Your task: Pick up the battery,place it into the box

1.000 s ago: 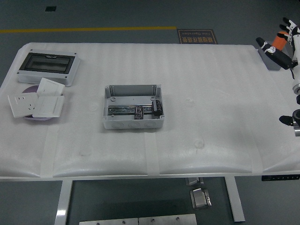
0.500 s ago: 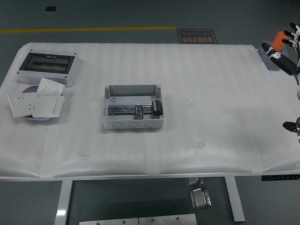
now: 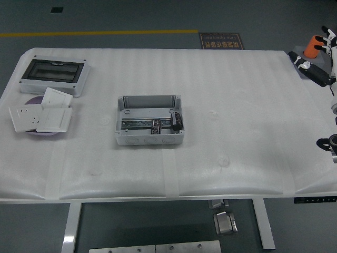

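Note:
A grey open box (image 3: 150, 101) stands in the middle of the table, with a metal rail and black parts (image 3: 176, 121) inside it. At the far right corner a short orange cylinder (image 3: 314, 45), probably the battery, shows right by my right hand (image 3: 322, 55). The hand is black and white and is cut off by the picture's right edge. The hand does not hold the cylinder. My left arm is out of view.
A grey breaker box with a dark window (image 3: 52, 74) stands at the far left. In front of it, white switch plates (image 3: 39, 117) lie on a purple disc. A grey piece (image 3: 303, 67) sits at the table's far right corner. A black arm part (image 3: 329, 142) shows at the right edge.
My right hand has barely moved, still at the picture's edge. The orange cylinder is more exposed and stays in about the same spot.

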You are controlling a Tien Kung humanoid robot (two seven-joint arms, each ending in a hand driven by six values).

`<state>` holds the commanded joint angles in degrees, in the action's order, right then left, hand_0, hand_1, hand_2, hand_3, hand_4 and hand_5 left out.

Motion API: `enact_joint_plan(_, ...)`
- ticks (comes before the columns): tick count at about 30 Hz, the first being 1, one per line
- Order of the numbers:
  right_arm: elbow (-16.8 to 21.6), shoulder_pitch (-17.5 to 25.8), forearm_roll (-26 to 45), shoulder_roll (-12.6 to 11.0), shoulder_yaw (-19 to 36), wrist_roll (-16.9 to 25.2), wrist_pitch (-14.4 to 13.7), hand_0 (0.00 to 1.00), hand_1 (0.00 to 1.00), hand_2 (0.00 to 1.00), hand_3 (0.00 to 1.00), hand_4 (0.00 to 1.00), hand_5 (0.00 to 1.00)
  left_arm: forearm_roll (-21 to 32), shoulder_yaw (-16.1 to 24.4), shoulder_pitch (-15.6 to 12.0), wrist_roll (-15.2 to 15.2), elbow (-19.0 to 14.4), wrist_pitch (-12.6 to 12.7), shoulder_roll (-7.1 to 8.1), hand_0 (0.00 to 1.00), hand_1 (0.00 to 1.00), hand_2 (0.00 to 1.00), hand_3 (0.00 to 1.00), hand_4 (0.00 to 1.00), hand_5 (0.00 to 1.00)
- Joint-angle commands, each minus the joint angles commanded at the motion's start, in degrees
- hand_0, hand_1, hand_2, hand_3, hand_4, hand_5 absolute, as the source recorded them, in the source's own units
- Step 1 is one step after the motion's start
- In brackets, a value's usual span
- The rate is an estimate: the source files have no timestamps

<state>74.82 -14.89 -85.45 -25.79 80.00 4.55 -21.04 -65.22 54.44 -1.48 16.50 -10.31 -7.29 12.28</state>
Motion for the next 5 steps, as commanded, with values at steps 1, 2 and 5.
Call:
enact_joint_plan(1, 0.0, 0.2, 0.6, 0.0, 0.3, 0.2, 0.0, 0.890, 0.795, 0.847, 0.994, 0.941, 0.525, 0.0, 0.0, 0.0, 0.0, 0.0, 0.0, -0.01, 0.600, 0.624, 0.392, 0.474, 0.495, 0.506)
enact_joint_plan(2, 0.0, 0.4, 0.9, 0.1, 0.6, 0.3, 0.0, 0.890, 0.795, 0.847, 0.994, 0.937, 0.519, 0.1, 0.0, -0.1, 0.0, 0.0, 0.0, -0.02, 0.601, 0.624, 0.393, 0.474, 0.495, 0.506)
enact_joint_plan(5, 0.1, 0.9, 1.5, 0.2, 1.4, 0.4, 0.0, 0.890, 0.795, 0.847, 0.994, 0.937, 0.519, 0.2, 0.0, -0.3, 0.0, 0.0, 0.0, -0.14, 0.601, 0.624, 0.393, 0.474, 0.495, 0.506)
